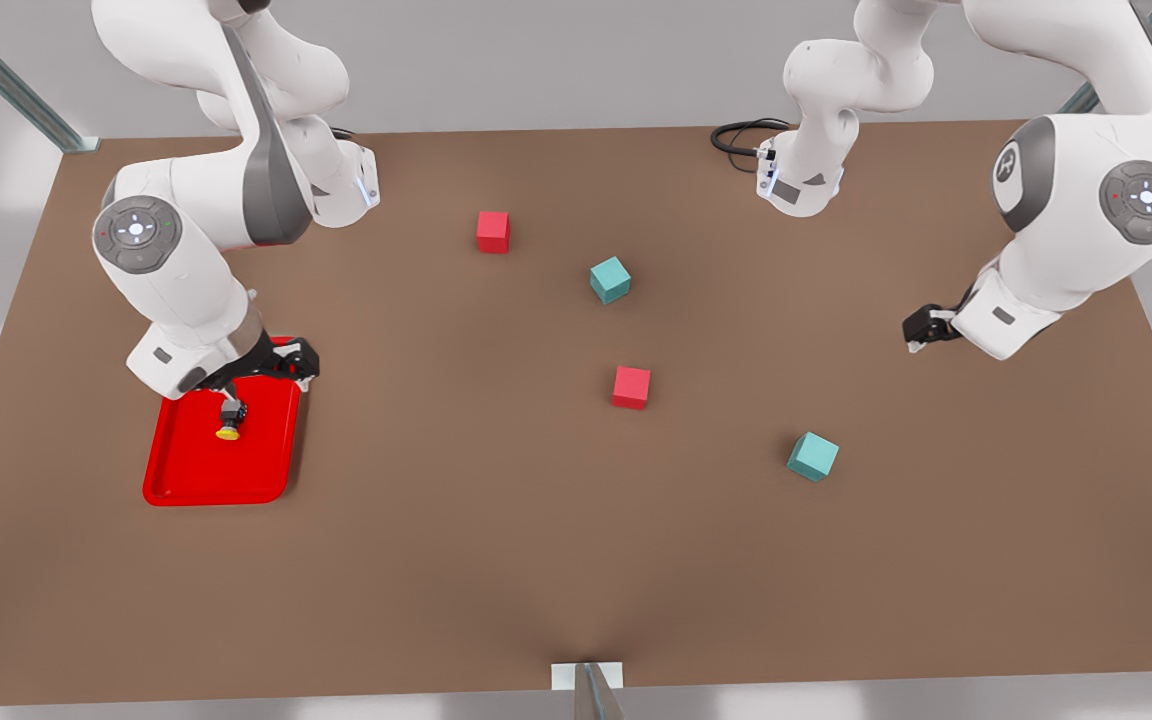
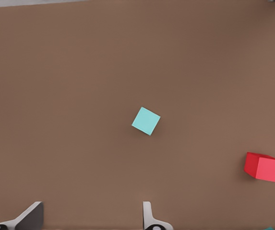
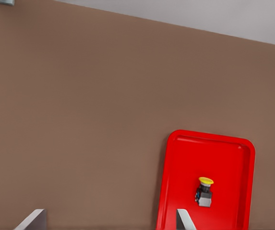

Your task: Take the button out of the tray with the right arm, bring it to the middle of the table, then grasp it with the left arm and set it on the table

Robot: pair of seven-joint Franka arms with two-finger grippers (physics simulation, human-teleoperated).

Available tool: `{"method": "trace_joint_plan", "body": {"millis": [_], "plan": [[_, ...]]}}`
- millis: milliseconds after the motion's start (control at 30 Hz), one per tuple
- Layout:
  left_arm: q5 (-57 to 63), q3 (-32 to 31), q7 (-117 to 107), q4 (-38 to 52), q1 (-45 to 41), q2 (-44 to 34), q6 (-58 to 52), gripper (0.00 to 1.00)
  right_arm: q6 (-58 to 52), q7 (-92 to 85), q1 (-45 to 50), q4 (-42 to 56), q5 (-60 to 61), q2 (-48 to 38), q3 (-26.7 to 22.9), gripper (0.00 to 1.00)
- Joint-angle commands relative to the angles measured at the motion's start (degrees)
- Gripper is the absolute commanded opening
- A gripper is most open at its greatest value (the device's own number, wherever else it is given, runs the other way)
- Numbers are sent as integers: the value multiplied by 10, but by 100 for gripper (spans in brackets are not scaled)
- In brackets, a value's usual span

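Observation:
The button (image 1: 228, 430) has a small yellow cap on a grey body and lies inside the red tray (image 1: 196, 472) at the front view's left. My right gripper (image 1: 286, 368) hovers over the tray's far edge, above the button and apart from it. In the right wrist view its fingers (image 3: 184, 219) stand open, with the button (image 3: 204, 189) on the tray (image 3: 185, 160) beyond them, just outside the gap. My left gripper (image 1: 921, 328) waits above the table (image 1: 496, 540) at the front view's right, its fingers (image 2: 148, 216) open and holding nothing.
Two red cubes (image 1: 493, 231) (image 1: 631, 387) and two teal cubes (image 1: 610, 279) (image 1: 813, 456) are scattered over the middle of the table. The left wrist view looks down on a teal cube (image 2: 146, 120) and a red cube (image 2: 263, 166). A black cable (image 1: 736, 135) lies at the far edge.

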Motion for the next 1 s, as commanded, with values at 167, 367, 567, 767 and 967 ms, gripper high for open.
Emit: {"method": "trace_joint_plan", "body": {"millis": [167, 367, 567, 767, 967], "plan": [[4, 0, -14, 0, -3, -1, 2, 100, -32, 61, 6, 11, 3, 6, 1, 100], [4, 0, -11, 0, -4, 0, 2, 100, 5, 47, -70, 15, 9, 158, -2, 100], [4, 0, -11, 0, -5, 7, 3, 100, 111, -54, -176, 6, 19, 244, -1, 100], [3, -1, -11, 0, -6, 8, 2, 100, 391, -141, -230, -224, 17, 177, 0, 100], [2, -1, -11, -1, -7, 9, -2, 100, 407, -214, -258, -208, 28, 185, 1, 100]]}}
